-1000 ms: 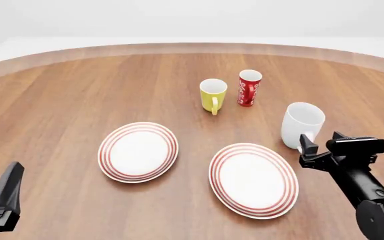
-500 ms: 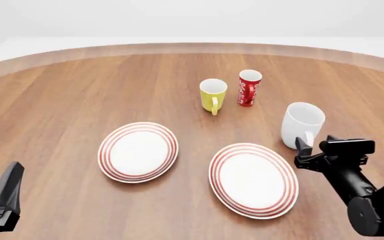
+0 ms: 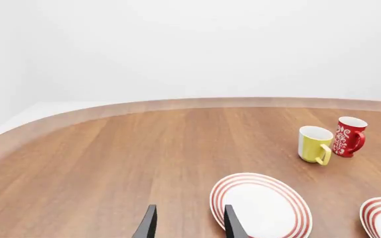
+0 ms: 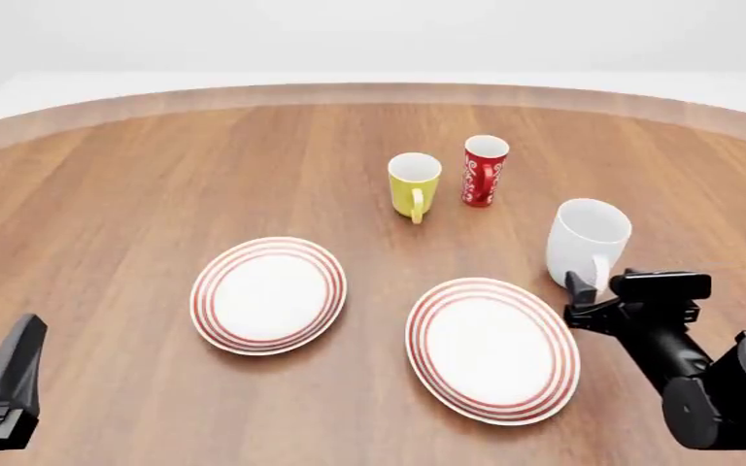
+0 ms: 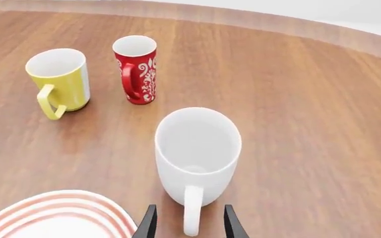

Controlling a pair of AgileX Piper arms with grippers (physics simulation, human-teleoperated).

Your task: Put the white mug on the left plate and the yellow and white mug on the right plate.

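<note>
The white mug (image 4: 587, 239) stands upright right of the right plate (image 4: 492, 349), handle toward me. My right gripper (image 4: 610, 290) is open just in front of it. In the right wrist view its fingertips (image 5: 148, 223) stand either side of the mug's (image 5: 197, 151) handle without closing on it. The yellow and white mug (image 4: 414, 183) stands behind the plates and also shows in the right wrist view (image 5: 58, 79). The left plate (image 4: 269, 296) lies bare. My left gripper (image 4: 16, 364) is open and empty at the near left corner, in the left wrist view (image 3: 187, 224) short of the left plate (image 3: 260, 206).
A red cup (image 4: 484, 170) with white markings stands just right of the yellow mug; it also shows in the right wrist view (image 5: 136, 68) and the left wrist view (image 3: 348, 136). The wooden table (image 4: 114, 194) has a curved far edge.
My right gripper has moved left and slightly nearer the white mug, bringing its fingers around the handle. The left arm, mugs and plates have not moved.
</note>
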